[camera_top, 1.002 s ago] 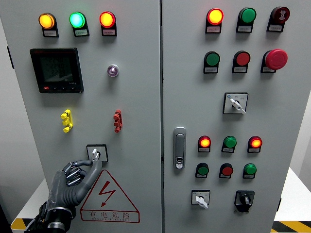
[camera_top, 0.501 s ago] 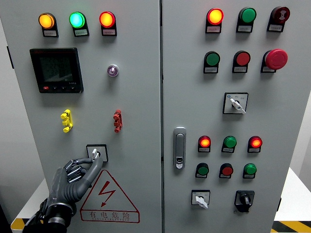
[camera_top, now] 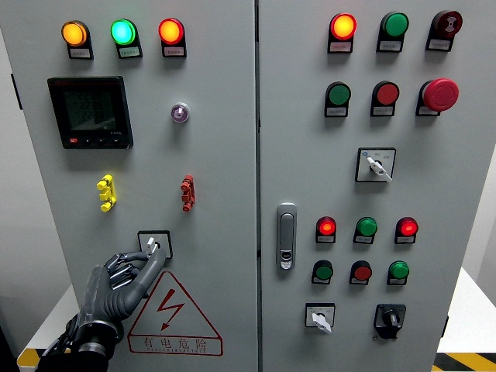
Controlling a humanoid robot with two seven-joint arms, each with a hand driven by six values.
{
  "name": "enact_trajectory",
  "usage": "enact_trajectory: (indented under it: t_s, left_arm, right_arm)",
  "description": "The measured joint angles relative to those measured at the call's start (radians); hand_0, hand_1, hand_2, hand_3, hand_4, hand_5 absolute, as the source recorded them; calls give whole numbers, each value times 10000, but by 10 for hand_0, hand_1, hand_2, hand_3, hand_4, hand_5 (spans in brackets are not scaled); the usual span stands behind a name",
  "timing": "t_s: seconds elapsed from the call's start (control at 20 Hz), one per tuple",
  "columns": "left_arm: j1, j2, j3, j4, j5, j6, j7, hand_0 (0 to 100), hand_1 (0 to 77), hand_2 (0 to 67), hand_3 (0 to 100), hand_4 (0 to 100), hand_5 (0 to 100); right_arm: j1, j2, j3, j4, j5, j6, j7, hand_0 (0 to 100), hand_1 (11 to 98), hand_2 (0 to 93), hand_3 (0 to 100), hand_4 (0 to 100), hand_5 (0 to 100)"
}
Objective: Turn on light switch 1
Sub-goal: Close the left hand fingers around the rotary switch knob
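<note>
Grey cabinet (camera_top: 225, 155), two doors, seam running down just right of the robot hand. White wall to the far left; pale floor and a strip of yellow-black hazard tape (camera_top: 461, 361) low at far right.

Left robot hand (camera_top: 116, 283) enters at lower left, dark grey. Thumb extended up and to the right, tip touching the lever of the light switch (camera_top: 154, 245), a small square plate with a white rotary lever. Other fingers curled in against the palm; the lever pinched between finger and thumb. Right hand not seen.

Just right of and below the robot hand: red-edged warning triangle (camera_top: 172, 314) with lightning bolt. Above the hand: yellow clip (camera_top: 106, 193), red clip (camera_top: 187, 193), black meter display (camera_top: 90, 112), small round key lock (camera_top: 180, 113). Top row over those: amber, green and red lamps lit.

Far right of the hand, on the other door: latch handle (camera_top: 287, 236), rows of lamps and push buttons, red mushroom stop (camera_top: 440, 94), three further rotary selectors.

Change from a second ago: the wrist sits slightly higher and further right, thumb still on the switch. The two red lamps (camera_top: 326, 227) beside the latch glowed orange-bright earlier; both now read plain red.
</note>
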Motion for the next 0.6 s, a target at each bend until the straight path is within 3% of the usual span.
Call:
enact_trajectory:
  t_s: [0.6]
  left_arm:
    - [-67, 9, -2, 0, 58, 20, 286, 0, 610, 524, 904, 1000, 728]
  right_arm:
    - [-3, 0, 0, 0, 0, 0, 0, 0, 225, 0, 109, 230, 146]
